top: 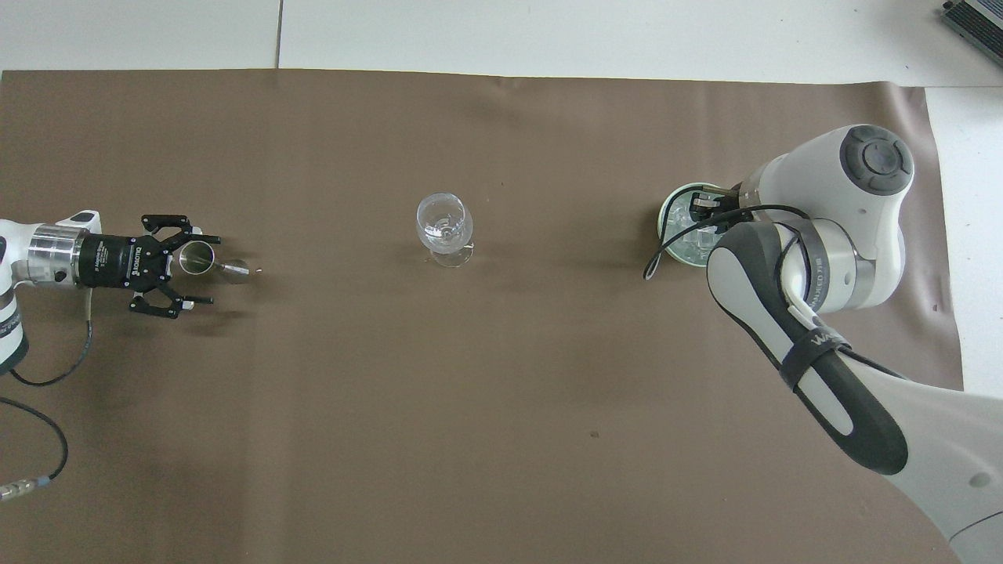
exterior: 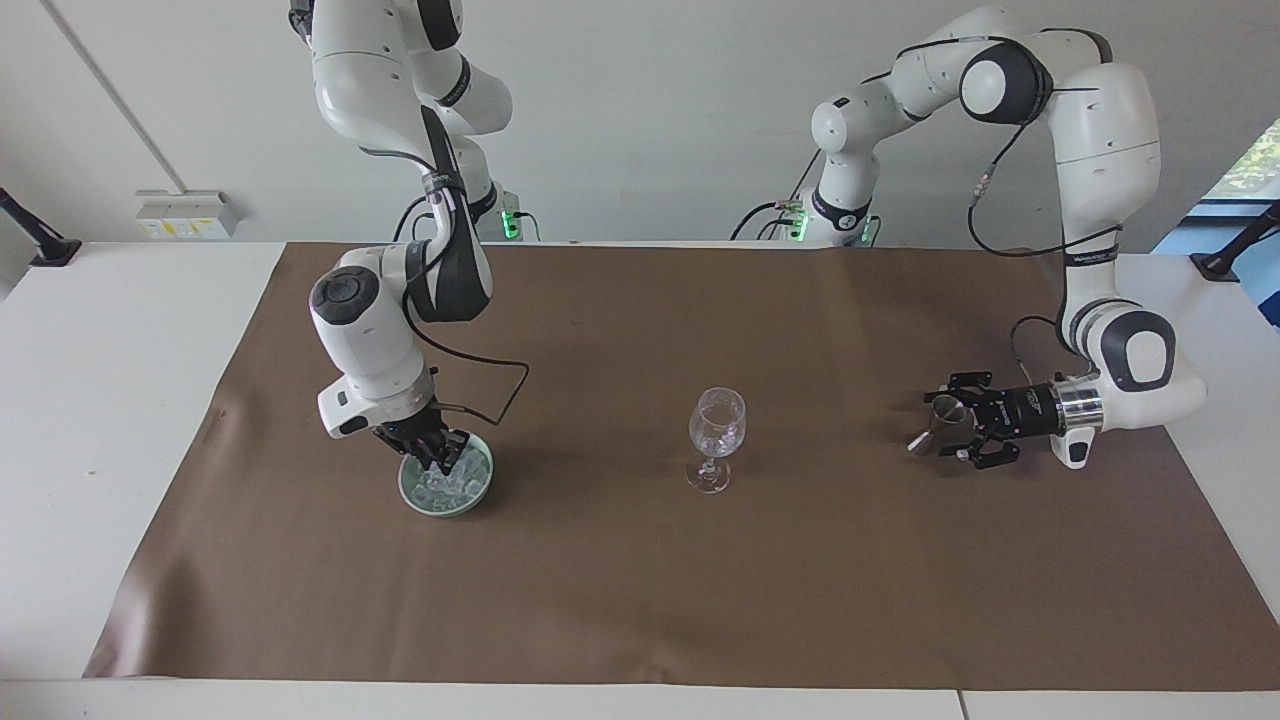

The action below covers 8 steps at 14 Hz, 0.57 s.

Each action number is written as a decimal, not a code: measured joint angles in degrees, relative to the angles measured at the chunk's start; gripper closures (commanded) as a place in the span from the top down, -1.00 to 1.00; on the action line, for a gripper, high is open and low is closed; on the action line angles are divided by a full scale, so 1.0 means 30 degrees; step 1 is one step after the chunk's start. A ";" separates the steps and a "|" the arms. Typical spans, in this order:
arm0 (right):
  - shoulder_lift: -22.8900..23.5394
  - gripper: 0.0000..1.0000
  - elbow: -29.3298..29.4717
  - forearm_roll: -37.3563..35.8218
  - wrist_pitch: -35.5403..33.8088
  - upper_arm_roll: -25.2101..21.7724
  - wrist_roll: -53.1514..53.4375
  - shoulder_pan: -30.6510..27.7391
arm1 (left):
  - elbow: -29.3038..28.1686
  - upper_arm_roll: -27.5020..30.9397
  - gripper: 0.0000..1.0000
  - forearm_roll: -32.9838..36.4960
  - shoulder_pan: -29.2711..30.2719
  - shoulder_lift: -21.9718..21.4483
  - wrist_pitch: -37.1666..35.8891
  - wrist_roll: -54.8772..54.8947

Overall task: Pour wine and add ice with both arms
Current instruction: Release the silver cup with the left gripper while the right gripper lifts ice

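The left pincer (exterior: pixel 962 428) is sitting low by the left arm's end of the brown surface (exterior: pixel 640 600), with its fingers spread wide apart. The little steel jigger (exterior: pixel 940 418) is standing on the surface just at the fingertips, and nothing is gripping it. I think it is parked there, well apart from the wine glass (exterior: pixel 716 436), so it is not in the way.

The wine glass is standing upright in the middle, between the two arms, so both can get to it. Something clear and shiny is showing inside it, but I cannot tell what it is.

The right pincer (exterior: pixel 432 452) is pointing down into the pale green bowl (exterior: pixel 480 492), right among the ice (exterior: pixel 452 484) heaped there. I cannot tell if it is pinching a piece or not. The bowl is sitting toward the right arm's end, so that arm is the handy one for picking ice. I think ice is the job going on now.
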 measured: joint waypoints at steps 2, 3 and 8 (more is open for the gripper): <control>-0.0004 -0.92 0.0142 -0.0009 0.0031 0.0014 0.0000 0.0040 | 0.0556 0.0004 1.00 0.0611 0.0189 0.0013 -0.0334 0.0022; -0.0013 -0.92 0.0327 -0.0029 0.0032 0.0019 0.0000 0.0083 | 0.0937 0.0004 1.00 0.0898 0.0265 0.0040 -0.0546 0.0025; -0.0831 -0.94 0.1593 -0.0046 -0.0014 0.0535 -0.0001 0.0865 | 0.2333 0.0006 1.00 0.2466 0.0623 0.0207 -0.0824 0.1004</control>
